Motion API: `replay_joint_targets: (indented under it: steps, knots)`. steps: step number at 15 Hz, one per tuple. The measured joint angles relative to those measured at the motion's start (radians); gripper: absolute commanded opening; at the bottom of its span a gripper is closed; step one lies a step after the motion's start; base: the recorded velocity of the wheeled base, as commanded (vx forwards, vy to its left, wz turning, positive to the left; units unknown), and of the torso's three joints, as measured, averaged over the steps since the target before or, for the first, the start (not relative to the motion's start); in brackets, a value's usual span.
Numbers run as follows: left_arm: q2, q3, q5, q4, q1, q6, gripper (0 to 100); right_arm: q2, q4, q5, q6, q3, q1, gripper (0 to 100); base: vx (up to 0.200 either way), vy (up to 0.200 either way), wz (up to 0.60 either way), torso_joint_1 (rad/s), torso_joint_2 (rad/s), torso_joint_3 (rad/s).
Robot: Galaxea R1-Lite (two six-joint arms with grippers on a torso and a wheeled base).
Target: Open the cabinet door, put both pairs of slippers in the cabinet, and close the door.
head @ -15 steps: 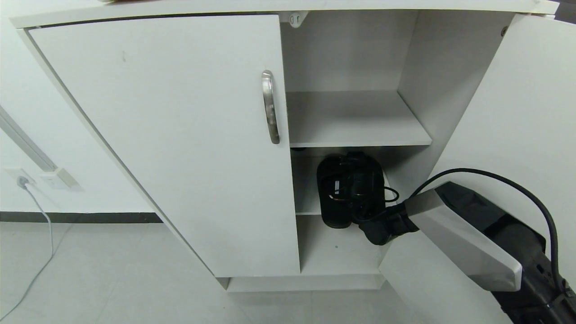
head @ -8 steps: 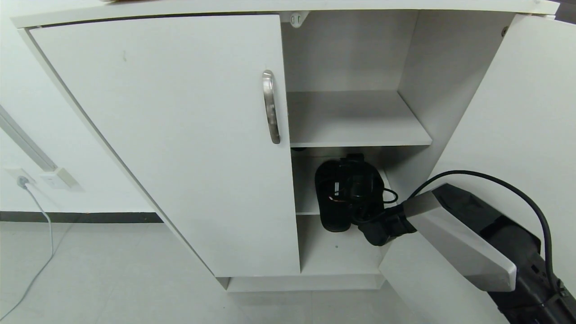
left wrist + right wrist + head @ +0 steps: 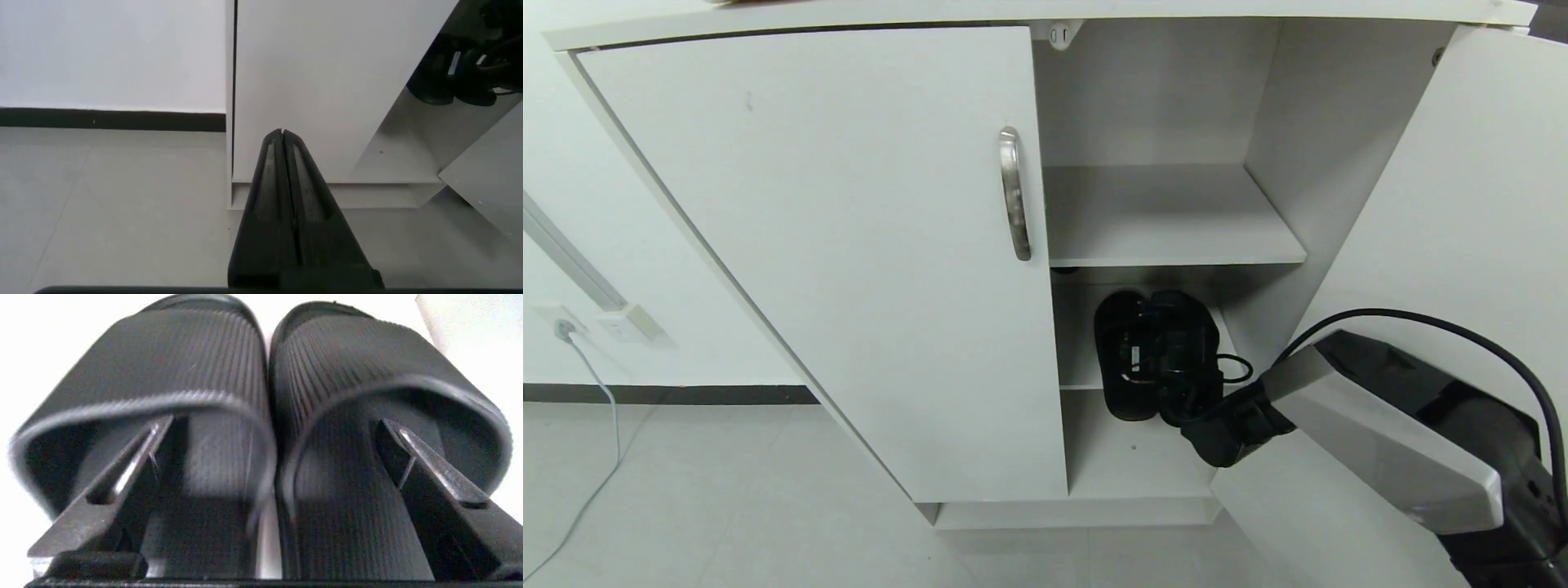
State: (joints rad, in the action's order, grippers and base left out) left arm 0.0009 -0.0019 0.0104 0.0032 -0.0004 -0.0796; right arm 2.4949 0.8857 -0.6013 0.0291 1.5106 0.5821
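While the slippers [image 3: 1123, 367] lie inside the cabinet [image 3: 1331, 139], right gripper [image 3: 276, 425] spreads open under their straps.

the right arm [image 3: 1380, 433] wears a smooth light-grey shell with flat, angular faces over a black inner body — the black shows along its upper edge. a thick black cable [image 3: 1421, 314] arcs above it, and thinner black wires [image 3: 1240, 359] loop beside the black wrist [image 3: 1225, 425]. the right gripper [image 3: 274, 482] has two slim dark fingers [image 3: 122, 490], tapered to points, each with a pale metallic edge. the left gripper [image 3: 282, 143] is matt black — long bars grooved along their length, meeting at a thin seam and widening into a blocky base.
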Motion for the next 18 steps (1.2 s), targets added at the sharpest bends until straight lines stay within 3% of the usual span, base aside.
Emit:
replay_joint_targets:
  steps: [10,18]
  knots:
    - [0.0,0.0,0.001,0.0,0.0,0.002,0,-0.273,0.349,0.0,-0.008,-0.661,0.167,100,0.0,0.0,0.0,0.0,0.0,0.0]
    - [0.001,0.0,0.001,0.0,0.0,0.002,0,-0.304,0.367,0.0,-0.009,-0.726,0.206,100,-0.175,0.0,0.0,0.002,0.0,0.003]
